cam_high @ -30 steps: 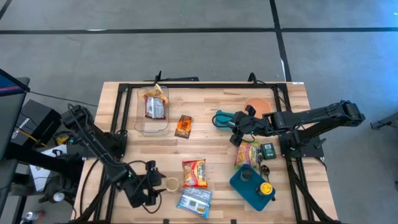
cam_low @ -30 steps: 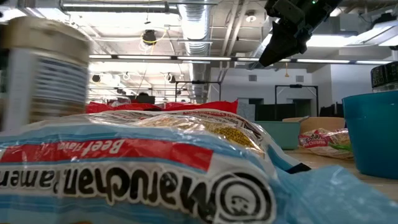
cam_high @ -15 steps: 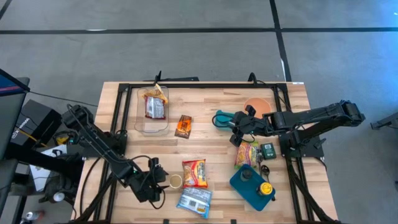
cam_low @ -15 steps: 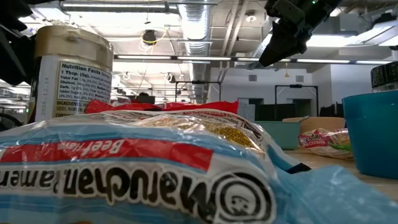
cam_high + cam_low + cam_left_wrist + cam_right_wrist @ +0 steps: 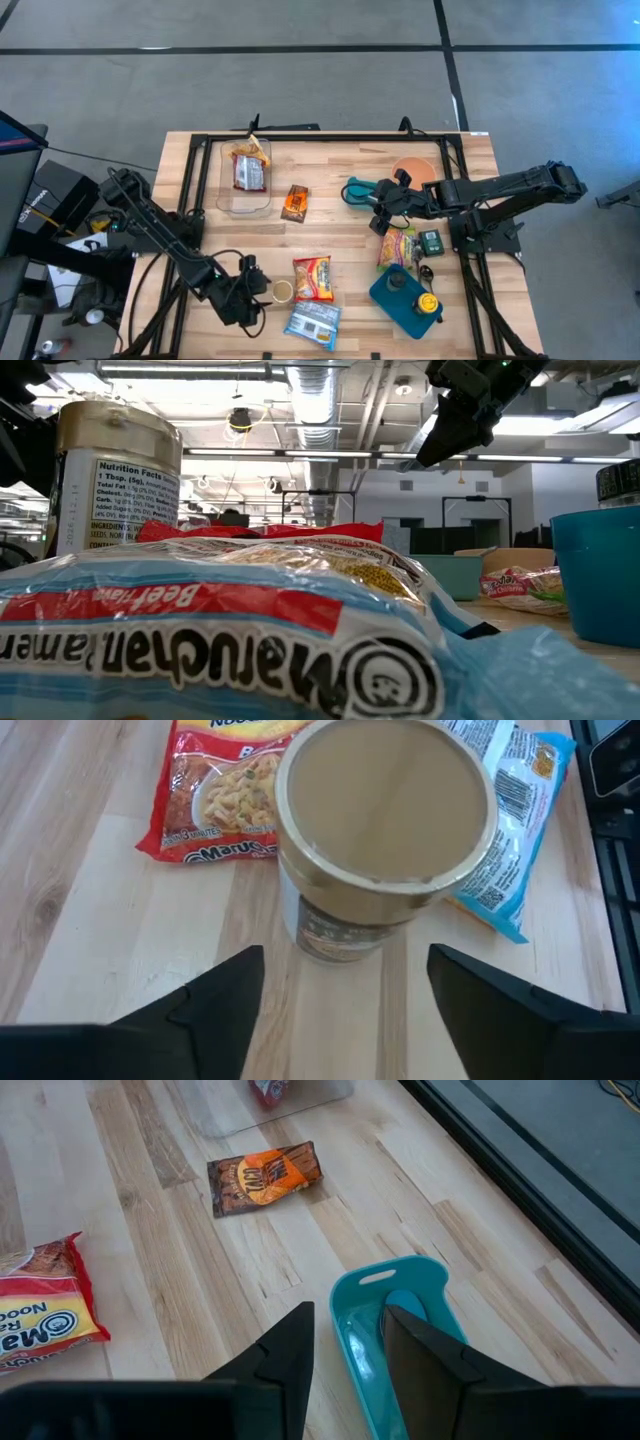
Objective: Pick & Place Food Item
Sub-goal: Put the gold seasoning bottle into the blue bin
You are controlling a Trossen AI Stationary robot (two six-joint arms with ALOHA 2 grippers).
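The gold-lidded jar [image 5: 385, 830] stands upright near the table's front edge, just beside the red noodle packet [image 5: 313, 278], just beyond the spread, empty fingers of the left gripper [image 5: 345, 982]; judged rigid, smooth-sided and likely slippery, best clamped across its labelled body below the lid.

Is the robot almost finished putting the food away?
Not nearly. One snack packet already lies in the clear tray. The left gripper is open, its fingertips just short of the upright gold-lidded jar. Out on the table are the red noodle packet, blue ramen packet and orange snack bar. The right gripper hangs over a teal bin, holding nothing.
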